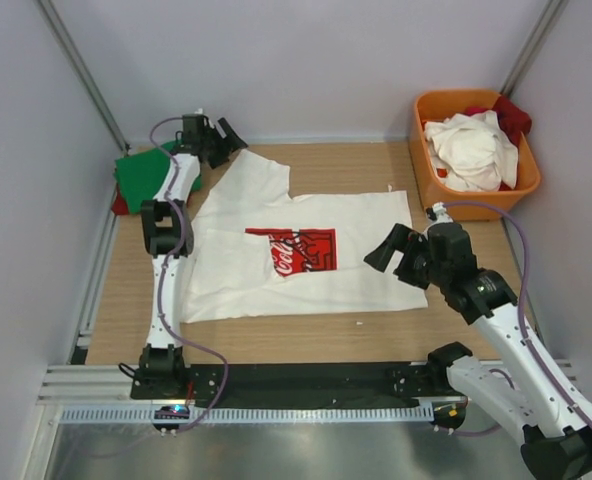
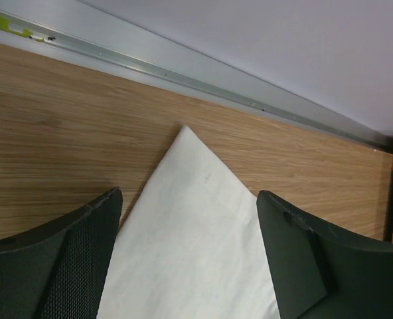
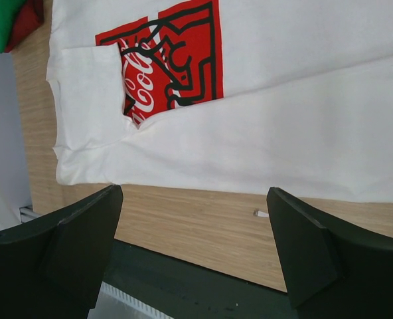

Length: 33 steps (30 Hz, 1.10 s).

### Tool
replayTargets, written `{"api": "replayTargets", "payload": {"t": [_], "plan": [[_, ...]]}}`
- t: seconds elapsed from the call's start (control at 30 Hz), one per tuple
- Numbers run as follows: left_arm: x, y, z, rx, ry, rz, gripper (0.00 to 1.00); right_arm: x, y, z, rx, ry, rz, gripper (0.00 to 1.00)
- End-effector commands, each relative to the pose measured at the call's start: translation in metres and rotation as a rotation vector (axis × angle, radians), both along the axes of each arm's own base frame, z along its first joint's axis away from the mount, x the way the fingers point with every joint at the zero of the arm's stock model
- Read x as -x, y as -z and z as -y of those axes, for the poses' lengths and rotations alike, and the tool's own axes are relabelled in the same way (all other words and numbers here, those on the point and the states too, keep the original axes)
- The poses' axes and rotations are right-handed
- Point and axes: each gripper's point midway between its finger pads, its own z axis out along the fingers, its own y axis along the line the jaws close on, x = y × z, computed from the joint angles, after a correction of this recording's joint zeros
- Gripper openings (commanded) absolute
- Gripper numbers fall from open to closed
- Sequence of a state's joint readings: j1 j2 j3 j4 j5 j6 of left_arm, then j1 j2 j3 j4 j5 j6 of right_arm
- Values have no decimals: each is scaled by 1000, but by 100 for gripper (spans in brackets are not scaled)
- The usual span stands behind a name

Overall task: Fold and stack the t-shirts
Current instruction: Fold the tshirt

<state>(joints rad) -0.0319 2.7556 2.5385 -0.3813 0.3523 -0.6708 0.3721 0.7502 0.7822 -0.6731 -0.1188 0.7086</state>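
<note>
Right hand (image 1: pixel 396 257) open, white red-printed cloth t-shirt (image 1: pixel 361 235) flat on wooden desk (image 1: pixel 276 335), left hand (image 1: pixel 214 135) open over far corner.

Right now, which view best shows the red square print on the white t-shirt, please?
Right wrist: the red square print is large, lettering legible. Top external shows it small; left wrist, only the white t-shirt's plain corner.

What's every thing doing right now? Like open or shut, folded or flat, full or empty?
Coca-Cola t-shirt: spread flat on the table, one sleeve folded in over the print.
Green t-shirt: folded, lying on a red t-shirt at the far left corner.
Orange tub: holds crumpled white and red clothes.
Left gripper: open, over the shirt's far sleeve tip.
Right gripper: open, over the shirt's right side.
</note>
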Motion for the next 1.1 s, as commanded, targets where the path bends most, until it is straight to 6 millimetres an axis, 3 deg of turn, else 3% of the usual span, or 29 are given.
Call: {"api": "replayTargets", "payload": {"t": [0.0,0.17,0.37,0.53,0.63,0.7,0.83,0.97,1.03,1.07], "plan": [[-1,-16,22,55,26,26,84,-9,-18,-8,-18,-37,60,97],[6,11,34,76,40,-36,81,-13,-9,-8,-4,-29,41,97],[16,21,45,-1,52,-61,66,-14,1,-5,25,-22,31,97],[18,30,42,-31,53,-74,51,-14,12,-2,49,-18,10,97],[20,38,41,-48,57,-85,38,-15,17,-2,51,-18,2,97],[20,41,41,-56,59,-86,22,-15,20,-2,54,-17,-3,97],[18,46,37,-76,51,-81,2,-19,26,2,86,-8,-8,97],[18,29,40,-70,75,-59,0,-27,36,0,98,-4,-14,98],[28,22,43,-46,101,-77,0,-41,39,-3,111,4,-21,97],[30,-4,44,-36,100,-53,0,-50,41,1,140,28,-19,98]]}}
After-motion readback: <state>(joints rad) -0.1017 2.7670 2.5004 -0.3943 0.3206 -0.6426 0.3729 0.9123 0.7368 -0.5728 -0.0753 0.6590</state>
